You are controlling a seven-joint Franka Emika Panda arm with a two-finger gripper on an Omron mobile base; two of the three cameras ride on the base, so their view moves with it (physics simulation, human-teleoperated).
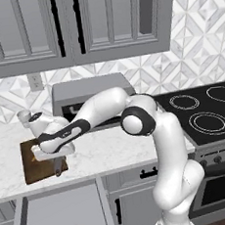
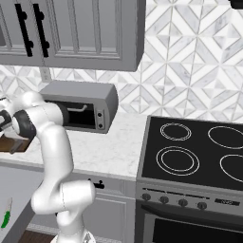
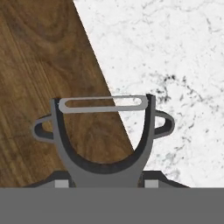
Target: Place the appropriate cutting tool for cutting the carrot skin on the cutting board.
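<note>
The gripper (image 3: 104, 183) is closed on the handle of the dark grey Y-shaped peeler (image 3: 104, 135), whose forked head rises straight ahead of the fingertips in the hand view, the pale slotted blade spanning the two prongs. Behind the peeler in that view, the dark brown cutting board (image 3: 39, 65) lies to the left and the white marble counter (image 3: 175, 65) to the right; the board's edge runs diagonally under the blade, so the head sits partly over wood and partly over stone. Whether the peeler touches the board cannot be told. In the left base view the gripper (image 1: 57, 162) hangs over the near right part of the cutting board (image 1: 33, 168), with the peeler (image 1: 58, 168) showing as a dark stub pointing down from the hand toward the board's right edge. That view also shows a small pale cup (image 1: 23, 116) on the counter (image 1: 113, 149) behind the board, a grey toaster oven (image 1: 90, 90) against the tiled wall, and the black stovetop (image 1: 202, 110) to the right. The right base view shows a sliver of the cutting board (image 2: 5, 144) at its left edge beside the arm's elbow, the toaster oven (image 2: 80, 107) with its door shut, the stovetop (image 2: 194, 152), and a green-handled knife (image 2: 6, 216) low at the left.
</note>
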